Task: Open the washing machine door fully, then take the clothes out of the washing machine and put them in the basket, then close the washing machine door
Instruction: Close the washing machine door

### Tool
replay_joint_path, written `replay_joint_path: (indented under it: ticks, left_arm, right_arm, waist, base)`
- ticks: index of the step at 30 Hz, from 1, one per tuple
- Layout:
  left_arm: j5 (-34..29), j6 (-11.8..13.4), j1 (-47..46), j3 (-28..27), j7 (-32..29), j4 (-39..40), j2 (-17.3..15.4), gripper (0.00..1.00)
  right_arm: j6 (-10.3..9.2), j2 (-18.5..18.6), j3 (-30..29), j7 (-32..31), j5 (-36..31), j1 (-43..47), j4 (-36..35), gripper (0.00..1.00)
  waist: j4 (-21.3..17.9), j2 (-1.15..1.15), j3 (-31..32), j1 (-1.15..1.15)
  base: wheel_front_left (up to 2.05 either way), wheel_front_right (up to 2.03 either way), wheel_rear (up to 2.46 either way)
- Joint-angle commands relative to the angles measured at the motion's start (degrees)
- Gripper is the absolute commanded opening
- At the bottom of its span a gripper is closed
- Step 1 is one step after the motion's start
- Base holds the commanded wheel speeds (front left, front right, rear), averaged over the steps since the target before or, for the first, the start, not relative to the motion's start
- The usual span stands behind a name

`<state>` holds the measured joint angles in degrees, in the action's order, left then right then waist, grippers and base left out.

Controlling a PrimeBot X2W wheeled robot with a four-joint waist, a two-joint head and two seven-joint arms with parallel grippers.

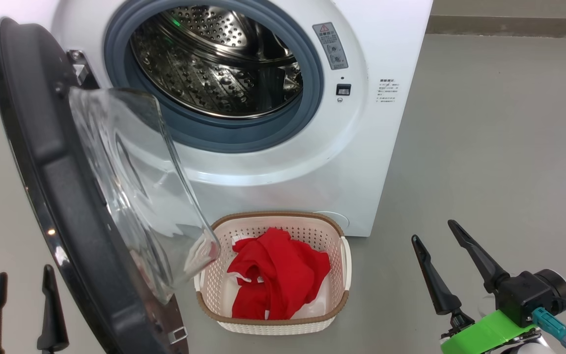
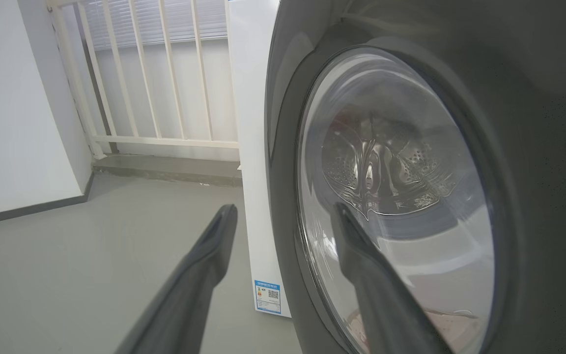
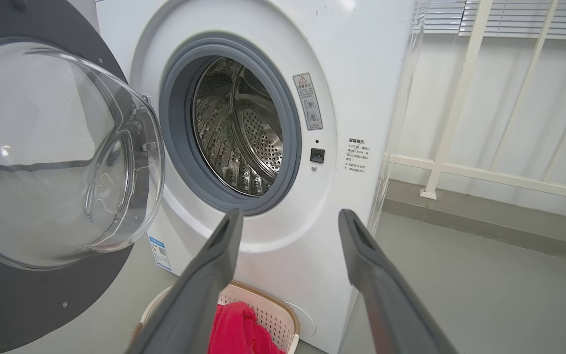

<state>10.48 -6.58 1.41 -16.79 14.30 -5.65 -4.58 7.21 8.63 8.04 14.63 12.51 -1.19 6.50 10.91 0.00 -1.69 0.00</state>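
Observation:
The white washing machine [image 1: 356, 162] stands with its steel drum [image 1: 219, 64] bare. Its black-rimmed door [image 1: 67, 196] hangs wide open at the left, glass bowl bulging over the basket's corner. The red clothes [image 1: 275, 280] lie in the cream basket [image 1: 344, 263] on the floor before the machine. My left gripper [image 1: 25, 278] is open at the lower left, outside the door; in the left wrist view it [image 2: 285, 214] points at the door's outer face [image 2: 533, 147]. My right gripper [image 1: 435, 231] is open, right of the basket, and faces the machine [image 3: 356, 73] in its wrist view [image 3: 288, 219].
Grey floor [image 1: 499, 147] spreads to the right of the machine. A white railing [image 3: 460, 98] and wall stand behind it. The railing [image 2: 165, 88] and a white wall [image 2: 13, 123] also lie beyond the machine's side.

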Motion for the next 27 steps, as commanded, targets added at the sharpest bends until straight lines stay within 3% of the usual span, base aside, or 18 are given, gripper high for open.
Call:
replay_joint_path:
  ticks: [1, 27]
  left_arm:
    - [-0.54, -0.3, -0.45, -2.12, 0.69, 1.39, -0.65, 1.0]
    - [-1.0, -0.9, -0.91, -2.77, 0.7, -2.11, 1.41, 1.0]
  right_arm:
    - [0.28, 0.21, 0.85, 0.37, 0.45, -1.17, -1.26, 1.0]
    - [0.28, -0.13, 0.76, 0.37, 0.58, -0.91, -1.17, 1.0]
  waist:
    - [0.05, 0.0, 0.02, 0.0]
    - [0.35, 0.0, 0.79, 0.0]
  base:
    - [0.0, 0.0, 0.0]
    - [0.0, 0.0, 0.0]
